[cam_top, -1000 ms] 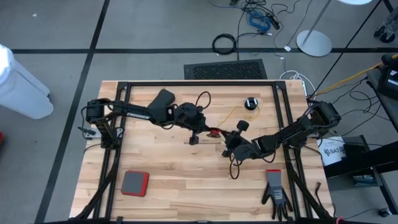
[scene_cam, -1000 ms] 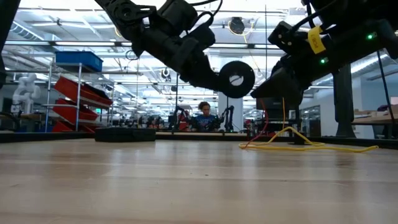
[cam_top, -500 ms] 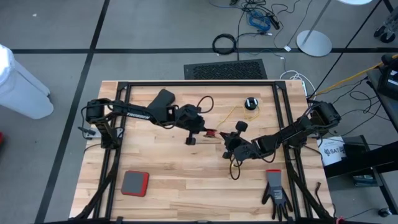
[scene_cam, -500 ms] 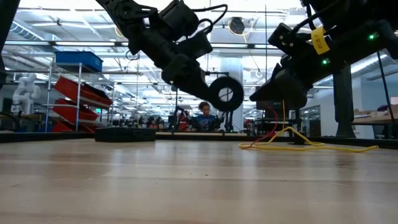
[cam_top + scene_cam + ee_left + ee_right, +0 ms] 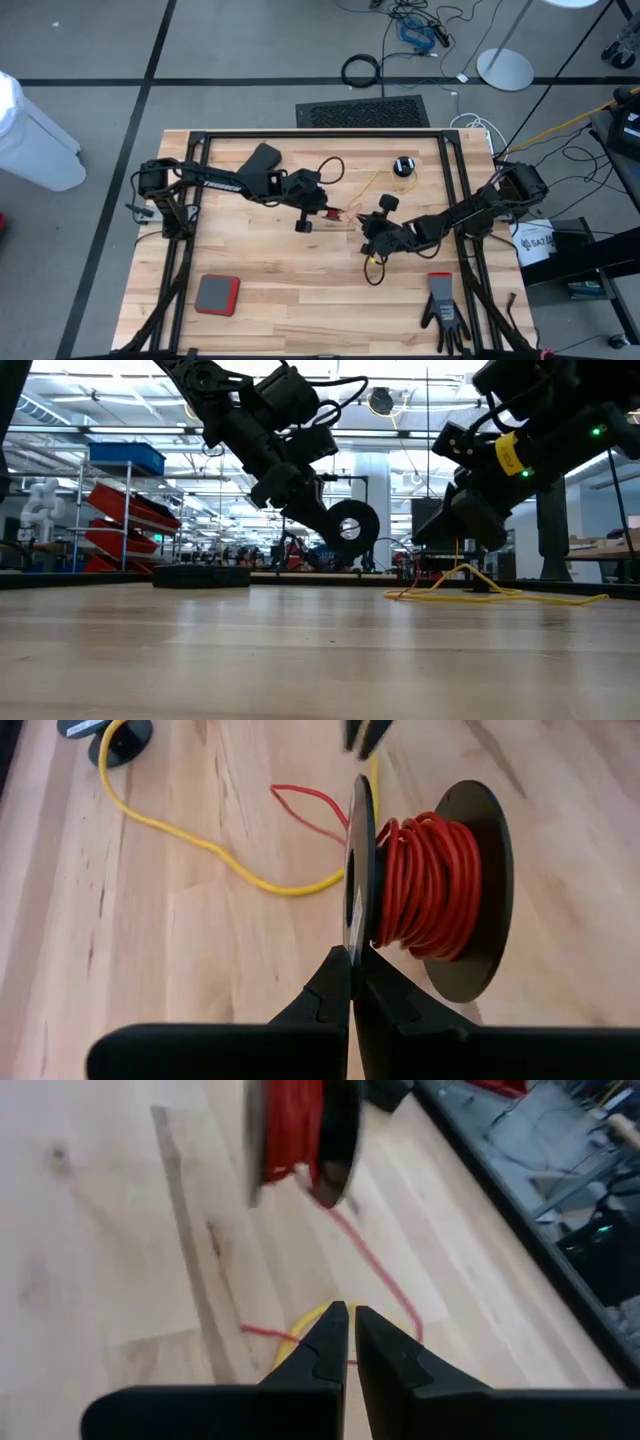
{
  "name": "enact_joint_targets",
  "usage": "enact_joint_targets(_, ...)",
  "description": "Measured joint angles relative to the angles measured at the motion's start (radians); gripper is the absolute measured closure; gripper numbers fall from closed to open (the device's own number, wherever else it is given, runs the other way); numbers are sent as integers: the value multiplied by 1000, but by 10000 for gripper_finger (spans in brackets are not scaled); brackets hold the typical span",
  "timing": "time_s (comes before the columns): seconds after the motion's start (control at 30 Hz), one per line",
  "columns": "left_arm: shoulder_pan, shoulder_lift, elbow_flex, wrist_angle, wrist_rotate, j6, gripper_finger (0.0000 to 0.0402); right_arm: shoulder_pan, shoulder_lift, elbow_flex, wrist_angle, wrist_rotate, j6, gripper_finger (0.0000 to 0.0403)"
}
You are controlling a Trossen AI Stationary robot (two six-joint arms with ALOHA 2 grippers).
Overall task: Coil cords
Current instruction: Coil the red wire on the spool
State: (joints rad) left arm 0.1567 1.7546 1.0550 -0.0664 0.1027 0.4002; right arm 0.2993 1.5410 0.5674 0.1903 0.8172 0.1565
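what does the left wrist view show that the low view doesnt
Only the left wrist view shows the red cord wound on the reel, its loose end on the wood, and the left hand shut on the reel's near flange. Only the low view shows the reel lifted clear of the table and the room behind. Both show the reel and the yellow cord lying on the table.

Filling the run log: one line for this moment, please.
left gripper: shut on black reel's flange | red cord: mostly wound | right gripper: nearly shut, empty
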Motion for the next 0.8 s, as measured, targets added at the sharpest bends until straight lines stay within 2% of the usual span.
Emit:
enact_joint_targets(0.23, 0, 0, 0, -15, -15, 6, 398, 2, 0, 0, -97, 2, 102, 388)
enact_joint_targets(0.43, 0, 0, 0, -22, -15, 7, 398, -7, 0, 0, -142, 24, 197, 361)
enact_joint_targets(0.63, 0, 0, 1, -22, -15, 7, 398, -53, -2, -66, 24, 9, 207, 317)
enact_joint_targets(0.8, -4, 0, 1, -21, -15, 7, 398, -118, -1, -151, 199, -74, 227, 294)
